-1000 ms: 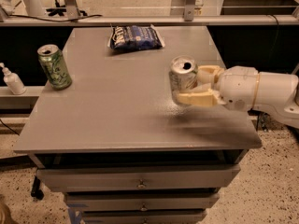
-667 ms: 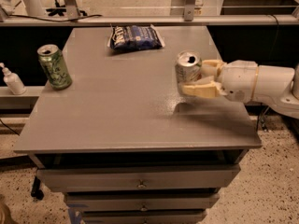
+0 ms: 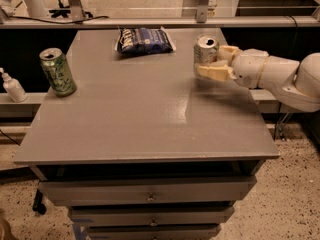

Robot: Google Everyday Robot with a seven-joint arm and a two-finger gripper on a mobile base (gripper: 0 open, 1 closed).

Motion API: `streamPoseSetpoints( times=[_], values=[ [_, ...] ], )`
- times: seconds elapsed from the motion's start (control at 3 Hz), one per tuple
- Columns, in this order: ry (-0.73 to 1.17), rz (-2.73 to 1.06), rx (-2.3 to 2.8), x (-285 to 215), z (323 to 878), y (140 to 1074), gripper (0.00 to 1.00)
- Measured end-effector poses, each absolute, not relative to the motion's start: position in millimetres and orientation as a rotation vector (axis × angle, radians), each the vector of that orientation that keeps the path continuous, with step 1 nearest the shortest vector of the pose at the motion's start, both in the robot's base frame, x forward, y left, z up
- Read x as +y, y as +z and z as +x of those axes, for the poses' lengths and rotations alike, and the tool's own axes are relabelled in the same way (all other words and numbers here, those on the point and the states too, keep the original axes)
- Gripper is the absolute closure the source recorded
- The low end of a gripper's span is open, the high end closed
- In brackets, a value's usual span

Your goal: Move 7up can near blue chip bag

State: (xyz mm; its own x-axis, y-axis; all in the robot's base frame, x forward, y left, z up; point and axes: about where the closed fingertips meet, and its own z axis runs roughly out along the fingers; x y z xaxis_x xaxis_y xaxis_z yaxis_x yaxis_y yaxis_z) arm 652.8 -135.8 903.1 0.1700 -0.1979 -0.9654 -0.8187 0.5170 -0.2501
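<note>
The gripper (image 3: 210, 60) is at the right rear part of the table, entering from the right side on a white arm (image 3: 280, 75). Its two cream-coloured fingers (image 3: 216, 73) are closed around the 7up can (image 3: 205, 51): one finger lies across the lower front of the can, and the other sits behind the can's upper right side. The can is upright, with its silver top and opening facing up. Whether its base touches the table surface cannot be determined.

The 7up can is located to the right of the blue chip bag (image 3: 145, 40), near it but not touching; a strip of bare tabletop separates the two. The bag lies flat at the rear centre of the table, with its white lettering toward its left end.

The table (image 3: 150, 119) has a plain grey top. A green can (image 3: 58, 71) stands upright near the left edge, well apart from both the bag and the 7up can.

Below the tabletop, the front of the unit carries a stack of grey drawers (image 3: 150, 190), each with a small central pull.

To the left of the table, on a lower shelf, stands a small white bottle (image 3: 12, 87) with a pump top. A grey rail (image 3: 160, 22) runs horizontally behind the table. The floor (image 3: 295, 194) is light and speckled.
</note>
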Motion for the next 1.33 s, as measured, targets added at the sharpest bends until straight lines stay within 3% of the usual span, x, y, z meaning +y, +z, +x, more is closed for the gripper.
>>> streamPoseSetpoints(
  times=[1.33],
  values=[
    [0.564,-0.870,1.319,-96.4,769.2,912.4,1.00]
  ],
)
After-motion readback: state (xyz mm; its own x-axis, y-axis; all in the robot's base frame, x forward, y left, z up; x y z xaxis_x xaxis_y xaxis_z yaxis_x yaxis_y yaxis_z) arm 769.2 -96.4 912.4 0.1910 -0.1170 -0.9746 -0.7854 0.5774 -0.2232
